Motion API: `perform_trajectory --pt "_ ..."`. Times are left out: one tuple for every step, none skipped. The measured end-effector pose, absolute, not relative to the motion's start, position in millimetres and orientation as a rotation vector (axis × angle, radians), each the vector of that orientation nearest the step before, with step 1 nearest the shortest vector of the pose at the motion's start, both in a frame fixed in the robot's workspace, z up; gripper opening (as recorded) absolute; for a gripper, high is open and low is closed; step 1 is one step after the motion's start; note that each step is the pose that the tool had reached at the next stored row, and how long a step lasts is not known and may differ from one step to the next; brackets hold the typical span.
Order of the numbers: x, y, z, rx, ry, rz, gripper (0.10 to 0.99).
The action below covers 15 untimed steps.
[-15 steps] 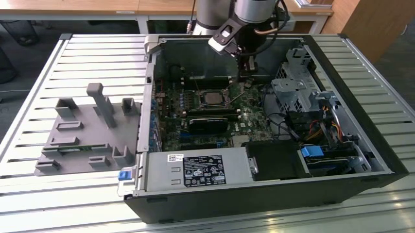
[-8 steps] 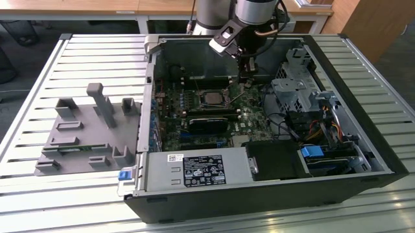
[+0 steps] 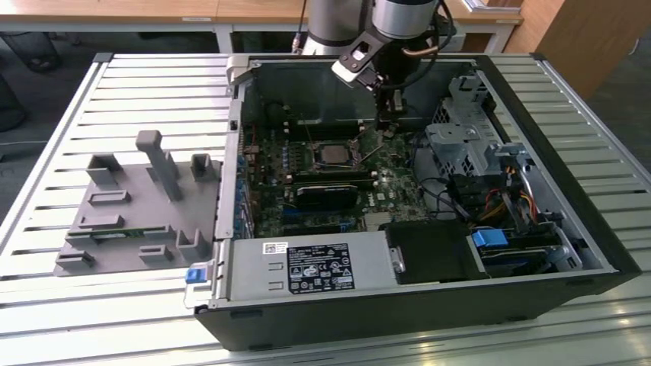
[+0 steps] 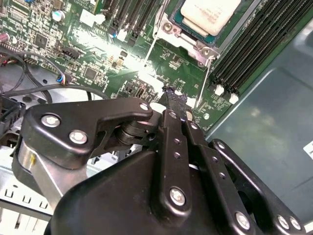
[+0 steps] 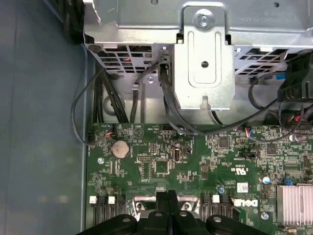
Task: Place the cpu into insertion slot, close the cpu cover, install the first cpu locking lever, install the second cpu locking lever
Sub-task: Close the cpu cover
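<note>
The cpu [image 3: 334,153] lies grey side up in the motherboard socket inside the open computer case; the second wrist view shows its pale metal top [image 4: 210,13]. The silvery cpu cover [image 4: 188,43] lies flat around it as a frame. Two thin wire locking levers [image 4: 205,81] run from the socket's corner toward my fingertips. My gripper [image 3: 388,131] hangs just beyond the socket on the exterior view's right, its black fingers [image 4: 172,105] pressed together with nothing between them. In the first wrist view the gripper [image 5: 167,195] sits right over the socket's silvery edge [image 5: 142,201].
A grey parts fixture [image 3: 142,206] stands on the slatted table at the exterior view's left. A power supply [image 3: 305,268] fills the case front. A metal drive cage [image 5: 203,54] with cables [image 5: 168,105] is close by, and memory slots [image 4: 249,54] flank the socket.
</note>
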<state>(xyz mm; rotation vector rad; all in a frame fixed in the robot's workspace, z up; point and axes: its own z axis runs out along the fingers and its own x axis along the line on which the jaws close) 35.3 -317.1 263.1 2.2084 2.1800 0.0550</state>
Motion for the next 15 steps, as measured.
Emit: perform_trajectory --pt "36 -316 263 2.208 2.180 0.055 0.106" --pt "37 -316 262 2.208 2.180 0.055 0.106" --pt "37 -315 262 2.209 2.180 0.054 0.106" --pt "38 -314 262 2.209 2.180 0.054 0.106" --pt "39 -314 261 2.209 2.180 0.054 0.106" --pt "39 -314 261 2.209 2.180 0.054 0.106" --pt "40 -314 261 2.209 2.180 0.054 0.106" --pt "41 -314 260 2.209 2.180 0.053 0.106" --pt "42 -314 260 2.209 2.181 0.052 0.106" --pt "43 -314 260 2.210 2.181 0.051 0.106" --pt "44 -314 260 2.210 2.182 0.050 0.106" --pt "45 -314 260 2.211 2.182 0.050 0.106" --pt "46 -314 260 2.211 2.183 0.049 0.106" --pt "47 -314 260 2.211 2.183 0.048 0.106" --pt "48 -313 259 2.212 2.183 0.048 0.106"
